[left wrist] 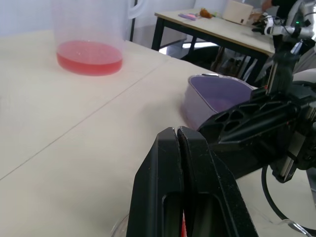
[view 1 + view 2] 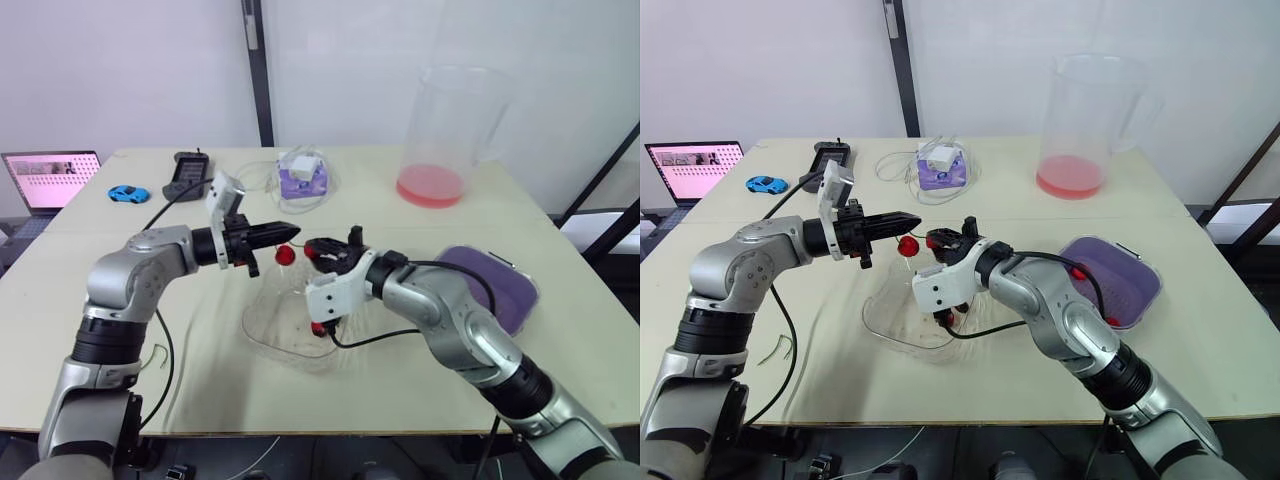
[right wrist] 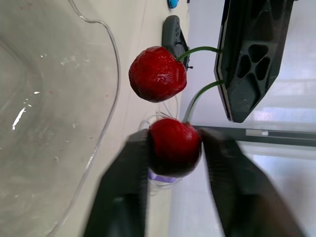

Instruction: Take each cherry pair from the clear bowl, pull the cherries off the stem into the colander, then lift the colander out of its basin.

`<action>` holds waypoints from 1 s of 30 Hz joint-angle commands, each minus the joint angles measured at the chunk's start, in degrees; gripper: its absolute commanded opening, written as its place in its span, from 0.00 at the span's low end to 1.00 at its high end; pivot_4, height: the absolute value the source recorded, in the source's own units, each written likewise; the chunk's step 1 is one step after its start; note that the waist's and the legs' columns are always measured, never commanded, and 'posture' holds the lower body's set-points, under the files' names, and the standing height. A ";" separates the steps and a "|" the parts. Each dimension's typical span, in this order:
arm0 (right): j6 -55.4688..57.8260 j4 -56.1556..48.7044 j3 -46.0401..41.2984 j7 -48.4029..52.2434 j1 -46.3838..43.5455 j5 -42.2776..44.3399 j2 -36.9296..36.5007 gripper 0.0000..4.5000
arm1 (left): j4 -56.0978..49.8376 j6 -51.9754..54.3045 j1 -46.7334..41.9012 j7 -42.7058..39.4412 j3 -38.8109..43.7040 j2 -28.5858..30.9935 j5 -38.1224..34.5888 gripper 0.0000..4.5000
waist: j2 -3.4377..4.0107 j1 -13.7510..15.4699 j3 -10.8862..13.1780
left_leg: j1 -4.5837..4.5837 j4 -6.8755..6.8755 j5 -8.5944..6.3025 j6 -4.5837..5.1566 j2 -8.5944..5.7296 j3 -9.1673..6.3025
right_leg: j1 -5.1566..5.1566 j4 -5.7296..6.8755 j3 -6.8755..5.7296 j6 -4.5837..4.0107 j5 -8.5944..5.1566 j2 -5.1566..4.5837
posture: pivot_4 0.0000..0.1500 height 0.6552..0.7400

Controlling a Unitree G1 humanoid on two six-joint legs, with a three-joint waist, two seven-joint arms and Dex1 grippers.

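Left end effector, fingers pressed fully together, pinches the top of the stem of a cherry pair and holds it over the far side of the clear bowl. Right end effector meets it from the opposite side, jaws parted only to the width of the fruit and clamped on one cherry. The second cherry hangs free just beside it. This two-sided hold seems meant to anchor the stem so that a pull on the fruit separates them. The pair is well apart from the colander, which sits in its basin on the table to the robot's right with a few cherries inside. The gripped cherry probably needs carrying there before release. At least one more cherry lies in the bowl.
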 commanded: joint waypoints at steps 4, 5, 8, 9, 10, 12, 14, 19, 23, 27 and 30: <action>5.82 -5.86 -7.85 7.43 1.24 9.48 0.84 0.99 | 0.34 -0.97 -2.31 -1.38 1.24 -0.03 -0.39 0.00 | 0.00 0.17 0.00 | 0.00 0.00 0.00 0.00 0.00 0.00 | 0.01 0.00 0.00 0.00 0.00 0.00 | 1.00 0.92; 13.61 -8.53 -10.48 12.18 1.96 15.42 2.68 0.99 | 0.60 -1.37 -2.38 -1.81 1.46 -0.14 -0.57 0.00 | 0.00 0.21 0.00 | 0.00 0.00 0.00 0.00 0.00 0.00 | 0.01 0.00 -0.01 0.00 0.00 0.00 | 1.00 0.92; 35.22 -13.29 -20.49 19.35 0.38 30.07 8.42 0.99 | 0.43 -2.39 -2.13 -4.26 2.03 -0.47 -1.79 0.00 | 0.00 0.19 0.00 | 0.01 0.02 0.00 0.00 0.00 -0.05 | 0.05 0.03 -0.02 0.00 0.00 0.01 | 1.00 0.92; 40.63 -13.86 -23.42 20.23 -0.83 33.93 9.64 0.99 | 0.31 -2.50 -2.04 -4.99 2.13 -0.53 -2.16 0.00 | 0.00 0.18 0.00 | 0.02 0.03 0.00 0.00 0.01 -0.06 | 0.05 0.05 -0.03 0.00 0.00 0.01 | 1.00 0.92; 44.87 -14.28 -25.79 21.02 -2.04 37.13 9.78 0.99 | 0.11 -2.64 -1.86 -5.96 2.10 -0.42 -2.44 0.00 | 0.01 0.17 0.00 | 0.03 0.03 0.00 0.00 0.01 -0.07 | 0.06 0.06 -0.03 0.00 0.00 0.01 | 1.00 0.92; 53.51 -13.72 -30.74 22.10 -5.05 44.33 10.94 0.99 | -0.05 -2.43 -1.55 -8.03 2.36 -0.34 -3.72 0.00 | 0.01 0.19 0.00 | 0.05 0.01 -0.01 0.02 0.00 -0.07 | 0.06 0.07 -0.03 0.00 0.00 0.01 | 1.00 0.92; 57.38 -11.74 -34.15 22.71 -7.01 50.62 11.74 0.99 | 0.14 -1.51 -1.50 -9.24 2.62 -0.35 -4.88 0.00 | 0.01 0.21 0.00 | 0.05 0.00 -0.03 0.05 0.00 -0.07 | 0.06 0.07 -0.04 0.00 0.00 0.01 | 1.00 0.92; 56.96 -8.40 -31.74 22.89 -6.82 58.02 6.53 0.99 | -0.69 -0.33 -1.31 -11.57 1.79 -0.01 -5.85 0.00 | 0.02 0.29 0.00 | 0.05 0.00 -0.09 0.17 -0.02 -0.04 | 0.06 0.05 -0.04 0.00 0.00 -0.02 | 1.00 0.92; 52.49 -5.70 -28.79 20.33 -5.62 59.77 4.54 0.99 | -2.54 1.73 -1.10 -11.49 1.99 -0.50 -7.59 0.00 | 0.02 0.06 0.00 | 0.05 -0.01 -0.10 0.17 -0.01 -0.04 | 0.05 0.05 -0.03 0.00 0.00 0.00 | 1.00 0.92; 49.87 -3.78 -26.53 18.47 -5.05 61.70 3.42 0.99 | -3.71 2.63 -0.63 -11.06 2.24 -0.52 -8.35 0.00 | 0.02 -0.09 0.01 | 0.04 0.01 -0.09 0.17 -0.01 -0.04 | 0.05 0.05 -0.03 0.00 0.00 -0.01 | 1.00 0.92; 49.26 -2.83 -25.63 16.95 -5.00 63.52 3.66 0.87 | -4.28 3.01 -0.49 -10.72 2.31 -0.47 -8.83 0.00 | 0.02 -0.14 0.01 | 0.04 0.00 -0.09 0.15 0.00 -0.04 | 0.05 0.05 -0.03 0.00 0.00 0.00 | 1.00 0.92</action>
